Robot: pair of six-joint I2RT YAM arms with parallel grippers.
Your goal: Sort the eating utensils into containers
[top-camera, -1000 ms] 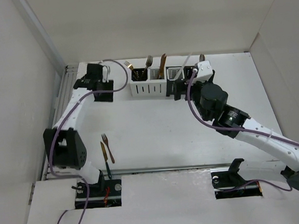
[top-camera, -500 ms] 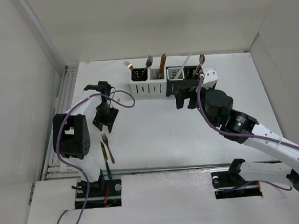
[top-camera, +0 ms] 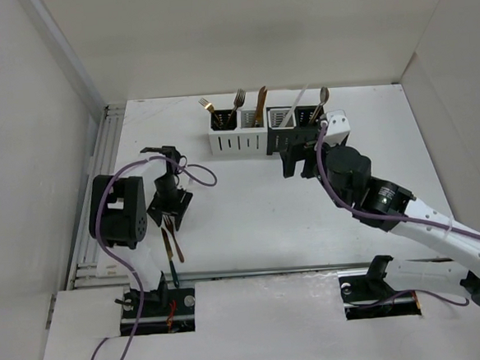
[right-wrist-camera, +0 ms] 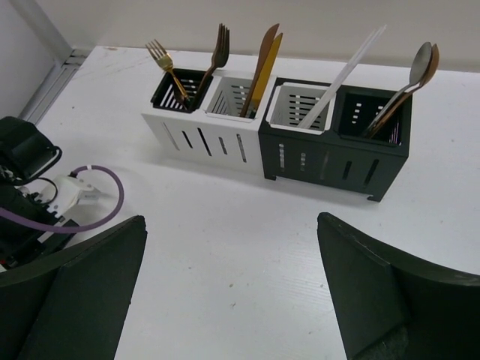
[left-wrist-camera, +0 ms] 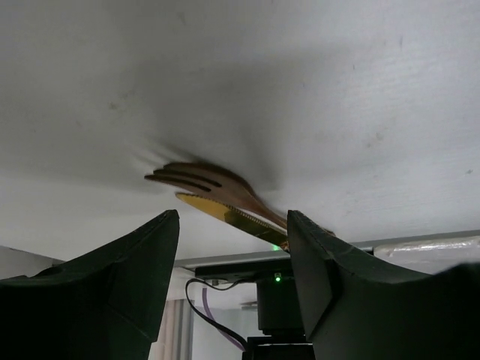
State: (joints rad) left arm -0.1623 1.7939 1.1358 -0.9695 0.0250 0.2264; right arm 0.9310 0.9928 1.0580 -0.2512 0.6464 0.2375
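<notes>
A copper fork [left-wrist-camera: 201, 180] and a gold knife [left-wrist-camera: 229, 214] lie side by side on the white table near the left front, also seen from above (fork [top-camera: 176, 247], knife [top-camera: 167, 243]). The knife's dark handle [top-camera: 174, 273] lies just nearer. My left gripper [top-camera: 170, 214] is open and empty, low over the fork's tines, its jaws either side in the left wrist view [left-wrist-camera: 231, 225]. The containers [right-wrist-camera: 279, 135], two white boxes left and two black right, hold forks, knives, a white stick and spoons. My right gripper [right-wrist-camera: 232, 225] is open and empty in front of them.
The left arm's purple cable [top-camera: 192, 173] loops over the table beside the left gripper. A metal rail [top-camera: 99, 169] runs along the table's left edge. Walls close in the back and both sides.
My left arm swung from the back left, beside the containers, down toward the front and now hovers over the fork. My right gripper drew back a little from the containers.
</notes>
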